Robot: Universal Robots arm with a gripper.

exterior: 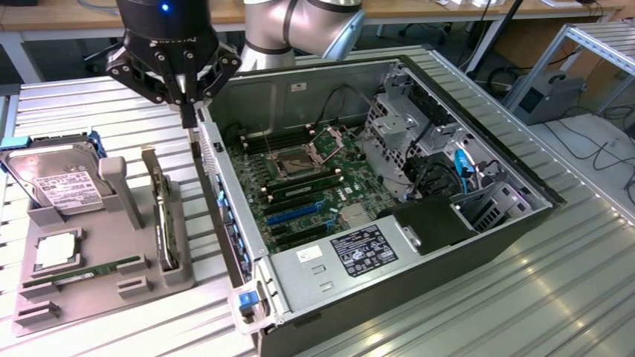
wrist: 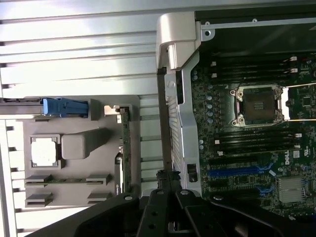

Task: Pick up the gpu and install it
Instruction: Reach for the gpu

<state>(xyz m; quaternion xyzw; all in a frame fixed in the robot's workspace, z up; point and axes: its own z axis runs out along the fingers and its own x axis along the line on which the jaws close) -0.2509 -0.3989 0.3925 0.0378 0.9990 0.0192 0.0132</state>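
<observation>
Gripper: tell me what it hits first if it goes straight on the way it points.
Likely the case's rear wall: the shut gripper points down right over its top edge. Depth is unclear; it could just miss and reach the table beside it.

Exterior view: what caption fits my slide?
Shut gripper hovers by the open computer case; gpu stands in grey holder.

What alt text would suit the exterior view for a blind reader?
A robot gripper, fingers shut and empty, hangs over the side wall of an open computer case on a metal table. At the exterior view's left, the gpu stands on edge in a grey holder tray, beside a hard drive.
</observation>
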